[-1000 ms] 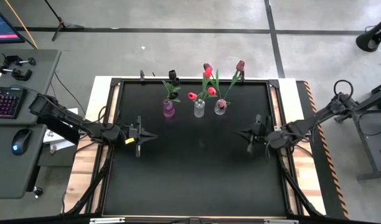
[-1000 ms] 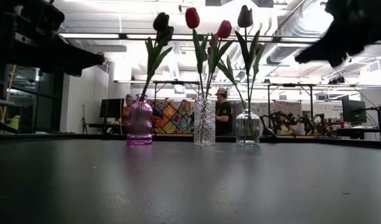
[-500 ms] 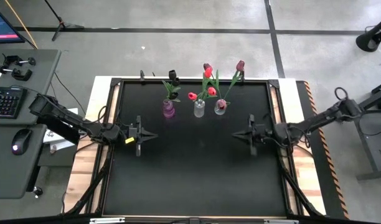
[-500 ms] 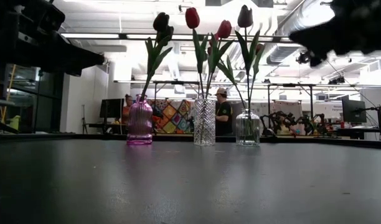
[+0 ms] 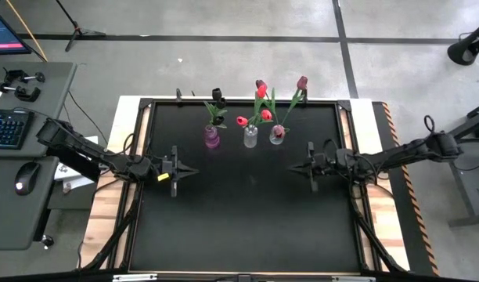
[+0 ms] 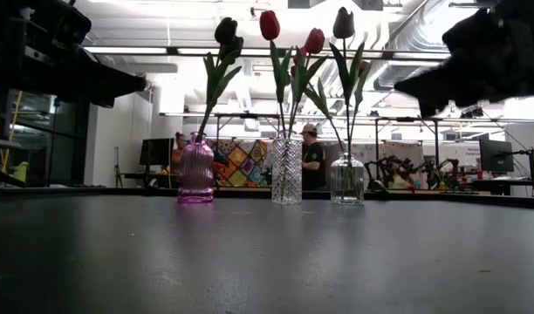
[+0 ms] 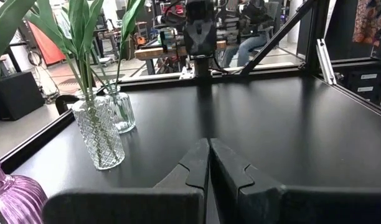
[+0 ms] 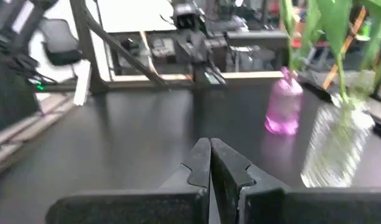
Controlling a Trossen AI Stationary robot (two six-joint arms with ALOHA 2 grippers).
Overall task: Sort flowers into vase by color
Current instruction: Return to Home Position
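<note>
Three small vases stand in a row near the table's far edge. The purple vase [image 5: 212, 137] holds black tulips. The cut-glass vase [image 5: 250, 137] holds red tulips [image 6: 269, 24]. The round clear vase [image 5: 277, 135] holds a dark-headed tulip [image 6: 343, 23]. Each stem sticks into its vase. My left gripper [image 5: 194, 169] is shut and empty above the table's left side. My right gripper [image 5: 291, 167] is shut and empty, right of the table's middle and near the vases.
The black table top [image 5: 239, 219] spreads bare in front of the vases. A raised frame [image 5: 145, 157] borders the table. A desk with a keyboard [image 5: 6, 129] and mouse stands to the left. People sit in the room behind [image 6: 312, 157].
My right gripper has moved toward the table's left, in from the right edge toward the middle, staying shut. My left arm and the flowers have kept still.
</note>
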